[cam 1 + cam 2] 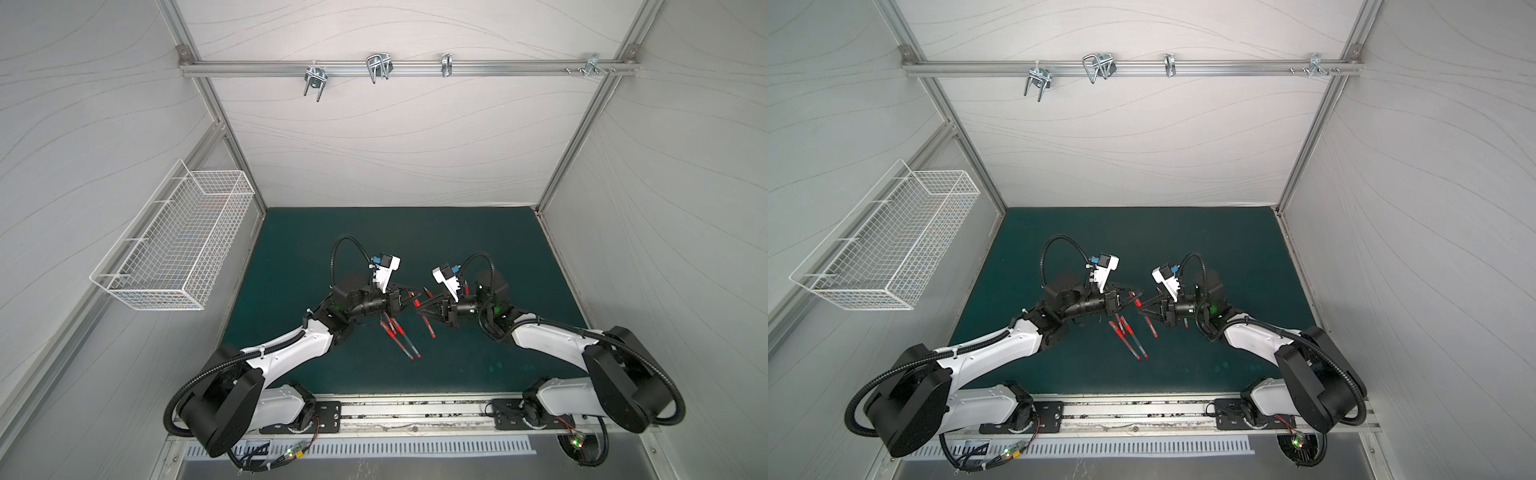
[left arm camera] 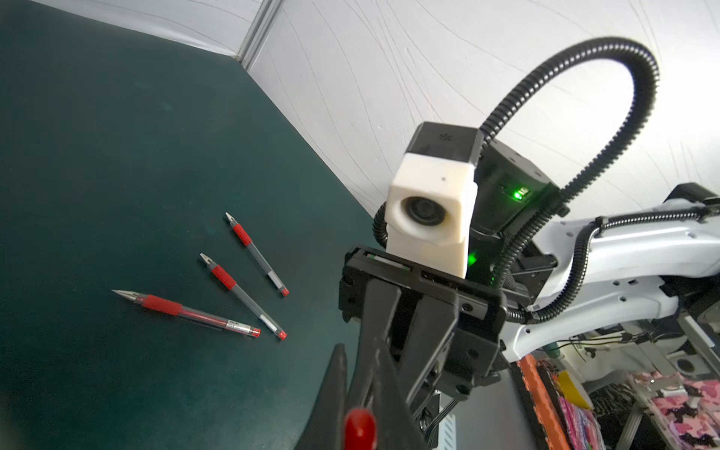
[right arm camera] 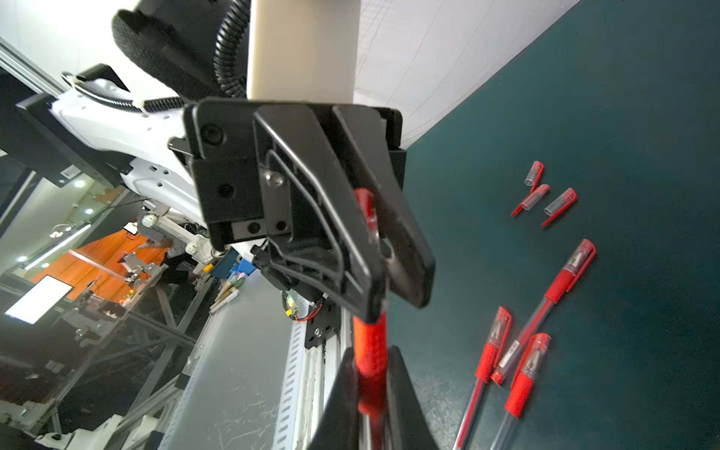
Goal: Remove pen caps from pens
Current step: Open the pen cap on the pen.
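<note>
**A:** Count of pens?

**B:** Seven in all. Three uncapped pens (image 2: 242,295) lie on the worktop (image 1: 457,241) with their metal tips bare, fanned out and close together but not touching. Three capped pens (image 3: 561,280) lie in a tight cluster, the end of one between the other two. The seventh, the held pen (image 3: 370,339), is up in the air between the two arms.

**A:** Caps?

**B:** Three loose caps (image 3: 532,198) lie on the worktop in a small group, near the capped cluster but apart from it. The held cap (image 3: 364,202) makes four.

**A:** State of each tool?

**B:** The left tool (image 3: 391,269) is clamped on the held cap. The right tool (image 3: 370,366) is clamped on the held pen at its red grip sleeve. The tools face each other tip to tip above mid-worktop. The join between cap and barrel is hidden behind a left finger, so I cannot tell whether the cap is seated.

**A:** Surface and room?

**B:** The worktop is a dark green mat. White panelled walls in an aluminium frame enclose it on three sides. A rail (image 1: 498,66) across the back wall carries four metal hooks. One white wire basket (image 1: 174,249) hangs on the left-hand wall.
</note>
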Controlling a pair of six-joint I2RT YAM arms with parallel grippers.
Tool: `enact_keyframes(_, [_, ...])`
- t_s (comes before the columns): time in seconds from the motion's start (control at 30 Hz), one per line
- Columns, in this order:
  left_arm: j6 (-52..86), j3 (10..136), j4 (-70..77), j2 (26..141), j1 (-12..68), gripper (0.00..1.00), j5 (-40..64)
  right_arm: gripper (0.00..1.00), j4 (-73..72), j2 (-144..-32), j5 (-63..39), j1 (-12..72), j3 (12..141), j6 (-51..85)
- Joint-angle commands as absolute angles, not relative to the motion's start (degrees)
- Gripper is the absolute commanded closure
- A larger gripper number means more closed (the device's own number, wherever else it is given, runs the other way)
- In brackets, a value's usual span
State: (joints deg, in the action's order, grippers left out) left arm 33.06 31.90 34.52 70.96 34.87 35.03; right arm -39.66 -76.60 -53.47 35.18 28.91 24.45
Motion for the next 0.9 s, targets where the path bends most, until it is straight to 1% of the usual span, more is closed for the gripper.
enact_keyframes(0.0, [33.2, 32.5, 39.4, 69.8, 34.0, 1.0, 33.8, 1.0, -40.2, -76.9, -54.5, 35.9, 29.8, 24.5])
enact_keyframes(0.1, [36.4, 31.0, 43.1, 70.0, 32.1, 1.0, 33.4, 1.0, -38.5, -76.4, -52.9, 36.7, 29.9, 23.2])
enact_keyframes(0.17, [39.1, 29.8, 44.5, 70.1, 30.0, 1.0, 31.9, 1.0, -33.9, -74.7, -48.3, 38.4, 30.3, 19.9])
enact_keyframes(0.27, [40.3, 28.7, 43.5, 70.0, 27.8, 1.0, 28.7, 1.0, -23.8, -70.0, -34.7, 43.3, 31.2, 12.8])
enact_keyframes(0.37, [40.3, 27.8, 41.8, 69.0, 26.7, 1.0, 25.3, 1.0, -19.2, -67.3, -22.0, 47.4, 31.3, 10.5])
enact_keyframes(0.5, [40.9, 26.3, 42.3, 67.2, 25.8, 1.0, 22.9, 1.0, -13.0, -67.3, -6.1, 53.4, 33.9, 7.5])
enact_keyframes(0.53, [41.0, 26.0, 42.4, 66.7, 25.6, 1.0, 22.6, 1.0, -11.9, -67.8, -4.5, 54.3, 34.6, 7.3])
enact_keyframes(0.57, [40.9, 25.8, 42.4, 66.3, 25.7, 1.0, 22.3, 1.0, -11.5, -68.4, -5.0, 54.5, 35.0, 7.7])
enact_keyframes(0.63, [40.9, 25.4, 42.6, 65.6, 25.5, 1.0, 22.0, 1.0, -12.4, -69.0, -10.5, 53.2, 35.1, 8.7])
enact_keyframes(0.8, [41.6, 24.8, 44.3, 65.4, 25.0, 1.0, 22.3, 1.0, -18.9, -72.2, -33.4, 45.6, 34.0, 14.6])
enact_keyframes(0.87, [41.8, 24.5, 44.9, 65.4, 24.8, 1.0, 22.7, 1.0, -27.5, -76.0, -44.0, 41.5, 32.6, 21.5])
